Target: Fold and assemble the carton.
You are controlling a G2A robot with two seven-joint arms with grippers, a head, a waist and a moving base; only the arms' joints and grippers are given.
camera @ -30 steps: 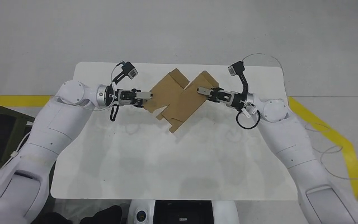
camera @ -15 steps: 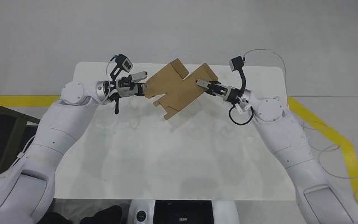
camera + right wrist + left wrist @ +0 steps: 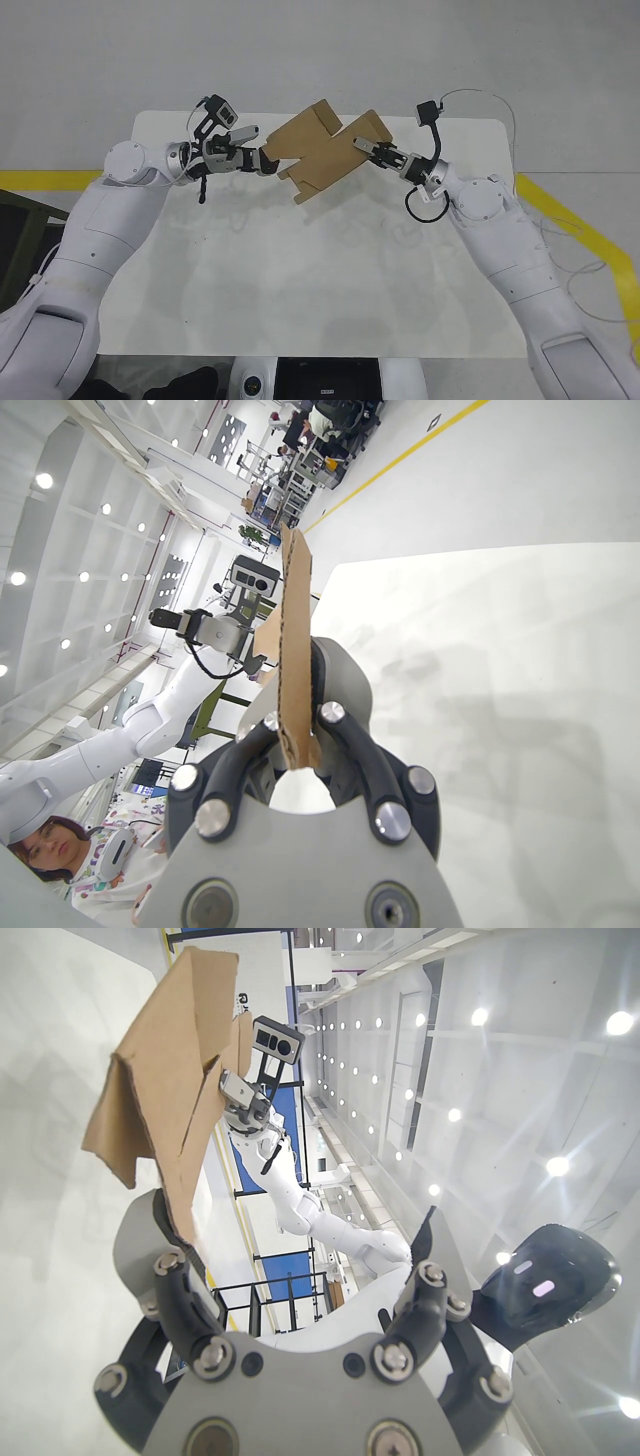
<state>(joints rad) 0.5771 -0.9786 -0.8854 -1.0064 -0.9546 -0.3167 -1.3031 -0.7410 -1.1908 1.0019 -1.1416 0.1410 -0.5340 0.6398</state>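
Table: the flattened carton is held above its 12 o'clock edge and looks clear of the surface.
Right gripper, at the carton's 3 o'clock: jaws pinched on a flap edge.
Left gripper, at its 9 o'clock: jaws wide, one finger touching the cardboard corner.
Risk for you: the carton hangs from a single pinch and may pivot or sag. If you close the left jaws off-line, they could miss or crease the flap.
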